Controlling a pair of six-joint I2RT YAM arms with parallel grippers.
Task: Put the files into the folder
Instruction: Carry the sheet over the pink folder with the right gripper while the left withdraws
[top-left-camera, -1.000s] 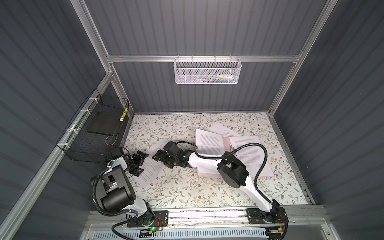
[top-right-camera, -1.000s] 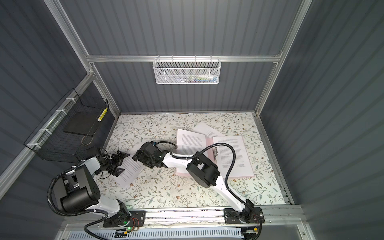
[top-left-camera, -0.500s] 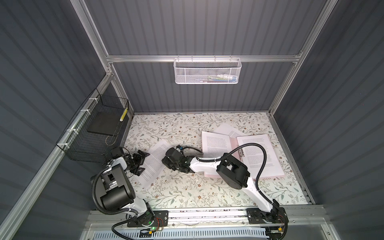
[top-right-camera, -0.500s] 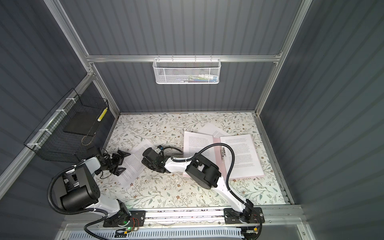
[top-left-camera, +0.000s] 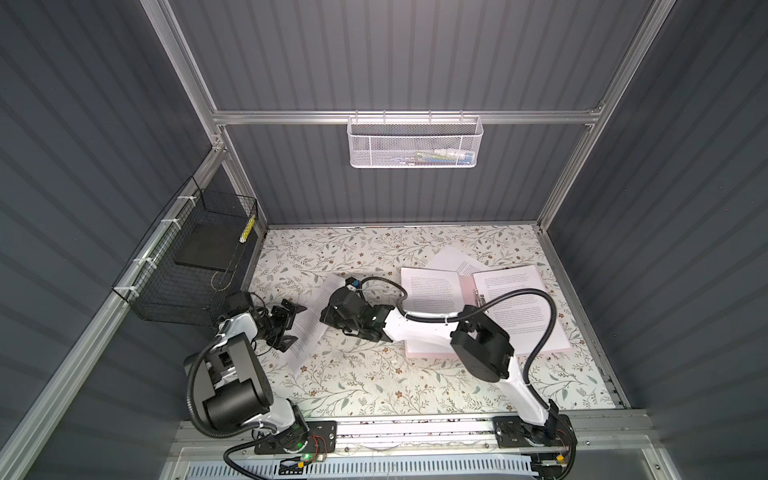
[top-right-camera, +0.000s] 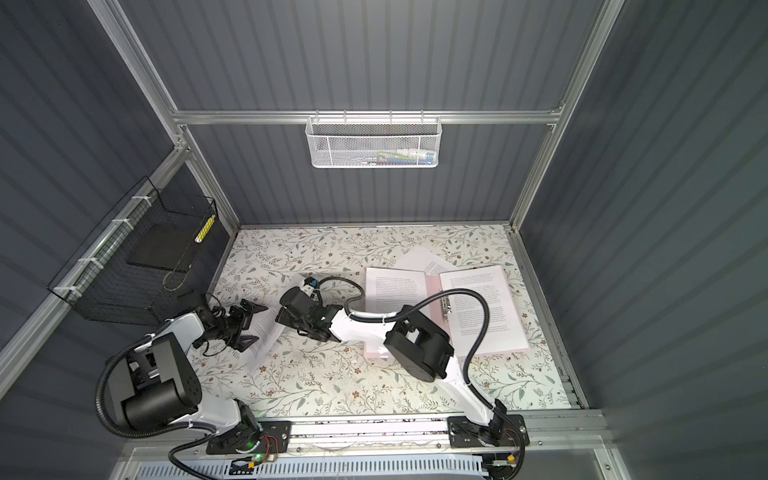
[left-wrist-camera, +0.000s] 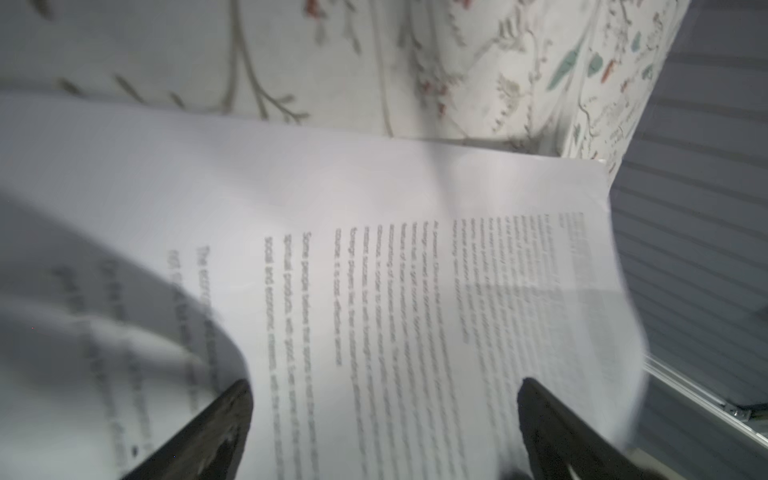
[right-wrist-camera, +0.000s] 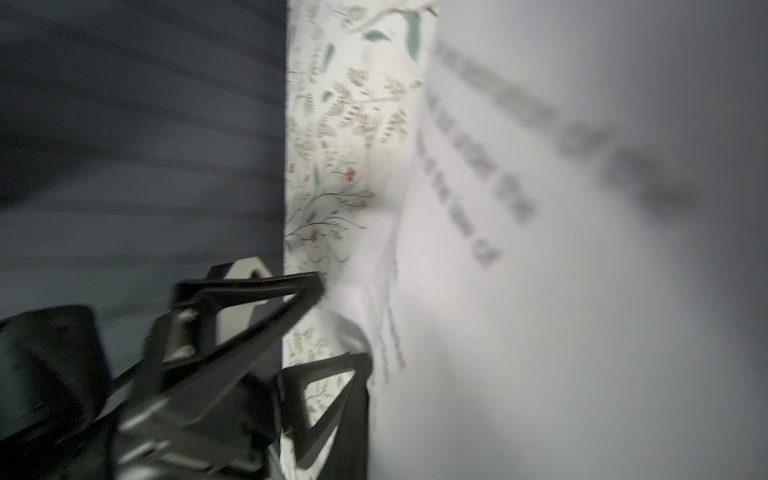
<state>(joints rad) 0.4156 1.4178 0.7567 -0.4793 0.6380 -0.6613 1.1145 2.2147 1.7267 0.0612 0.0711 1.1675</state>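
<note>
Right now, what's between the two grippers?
A printed sheet lies between the left gripper and right gripper; both top views show it.

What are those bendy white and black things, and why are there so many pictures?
They are two robot arms with pincers called grippers. Two pictures look down from above; two come from little cameras on the arms' wrists, so they look close and blurry. On the flowery table lies an open pink folder with printed pages on it. The left gripper is open at the edge of a loose sheet. The right gripper is shut and seems to pinch that sheet's other edge.
</note>
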